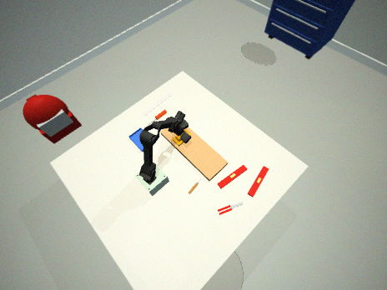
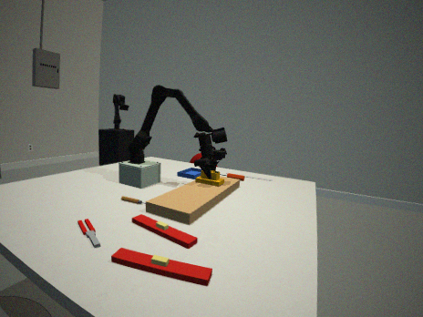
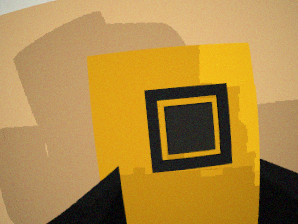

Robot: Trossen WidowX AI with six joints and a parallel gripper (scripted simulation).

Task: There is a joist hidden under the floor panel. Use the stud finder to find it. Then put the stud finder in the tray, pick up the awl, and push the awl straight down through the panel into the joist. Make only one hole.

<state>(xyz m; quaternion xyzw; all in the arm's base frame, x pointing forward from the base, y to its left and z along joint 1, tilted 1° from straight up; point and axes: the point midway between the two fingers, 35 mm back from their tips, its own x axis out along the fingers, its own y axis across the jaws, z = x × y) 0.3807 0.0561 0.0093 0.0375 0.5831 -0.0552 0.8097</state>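
The yellow stud finder [image 1: 179,141] [image 2: 210,181] [image 3: 115,110] is on or just above the far part of the tan floor panel [image 1: 208,160] [image 2: 182,200] [image 3: 280,65]; a small gap cannot be ruled out. Its square window looks dark in the wrist view. My gripper [image 2: 210,174] [image 3: 182,168] is shut on the stud finder, with a black finger at each side. The blue tray [image 1: 133,137] [image 2: 181,174] lies beside the panel's far end, partly behind the arm in the top view. The awl [image 1: 193,187] [image 2: 131,199], with a wooden handle, lies near the panel's near end. The joist is hidden.
Two red levels [image 1: 225,182] [image 2: 187,271] lie beyond the panel's near end. Red-handled pliers [image 1: 224,210] [image 2: 92,237] lie near them. An orange-handled tool [image 1: 161,114] [image 2: 235,177] lies beyond the panel's far end, near the tray.
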